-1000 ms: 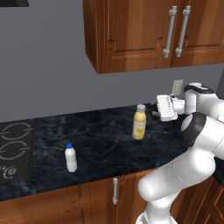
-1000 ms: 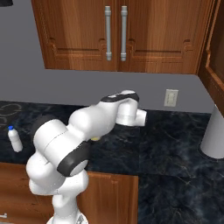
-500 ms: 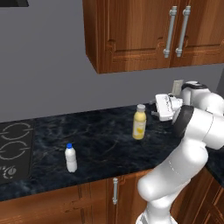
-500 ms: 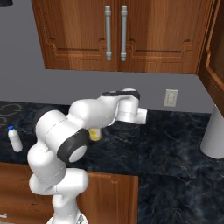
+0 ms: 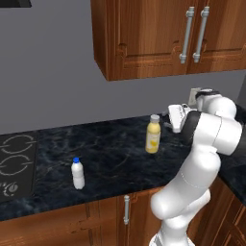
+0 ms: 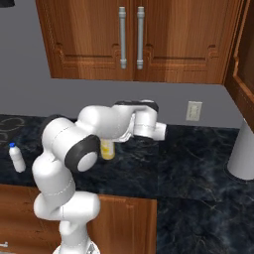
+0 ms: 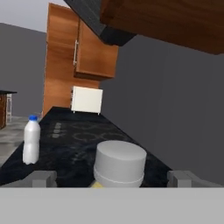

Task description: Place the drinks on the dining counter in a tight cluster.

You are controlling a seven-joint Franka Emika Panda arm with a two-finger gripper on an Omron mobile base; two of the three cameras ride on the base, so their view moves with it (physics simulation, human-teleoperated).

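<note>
A: Where is the end effector [image 5: 169,116]?

B: Level with the cap of the yellow juice bottle [image 5: 153,134], just to its right in the left base view. The arm [image 6: 106,125] is folded over itself and the hand points sideways along the table [image 5: 110,158].

A: State of the fingers?

B: Spread wide. In the hand view the two fingertips [image 7: 43,178] sit far apart at the bottom corners, with the whitish cap [image 7: 120,162] of the juice bottle between them. Nothing is pinched; the cap looks close ahead, whether it is touched I cannot tell.

A: The juice bottle itself?

B: Upright on the black marble-veined table, toward the back, near the grey wall. In the right base view it [image 6: 107,150] is mostly hidden behind the arm.

A: Other drinks?

B: A small white bottle with a blue cap [image 5: 77,173] stands upright nearer the front edge, well apart from the juice bottle and to its left. It also shows at the left in the hand view [image 7: 31,140] and the right base view [image 6: 16,157].

A: Surroundings?

B: A cooktop [image 5: 14,163] is set into the table at far left. Wooden wall cabinets [image 5: 158,36] with silver handles hang above. A wall outlet [image 6: 193,110] sits on the wall, and a pale grey cone-like object [image 6: 243,151] stands at the right edge of the right base view.
</note>
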